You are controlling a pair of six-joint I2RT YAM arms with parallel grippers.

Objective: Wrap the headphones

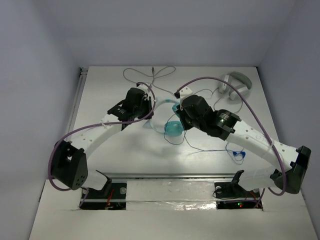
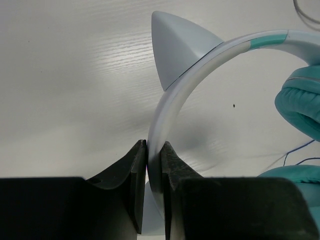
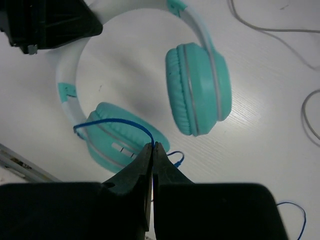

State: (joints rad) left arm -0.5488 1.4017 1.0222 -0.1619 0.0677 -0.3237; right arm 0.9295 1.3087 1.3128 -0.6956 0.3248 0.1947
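Observation:
The teal headphones [image 1: 172,128] are held up above the white table between my two grippers. My left gripper [image 2: 153,145] is shut on the pale headband [image 2: 200,60], just below its pointed cat ear [image 2: 175,45]; one teal ear cup [image 2: 302,105] is at the right. My right gripper [image 3: 153,146] is shut on the thin blue cable [image 3: 115,121], held above the lower ear cup [image 3: 107,142]; the other cup [image 3: 200,87] lies beyond. In the top view the left gripper [image 1: 145,107] and right gripper [image 1: 182,117] flank the headphones, and loose blue cable [image 1: 235,152] trails right.
The grey-white headphones [image 1: 235,85] lie at the back right, with their grey cable [image 1: 150,75] looping across the back of the table. The table's near edge has a metal rail [image 1: 170,176]. White walls enclose the table.

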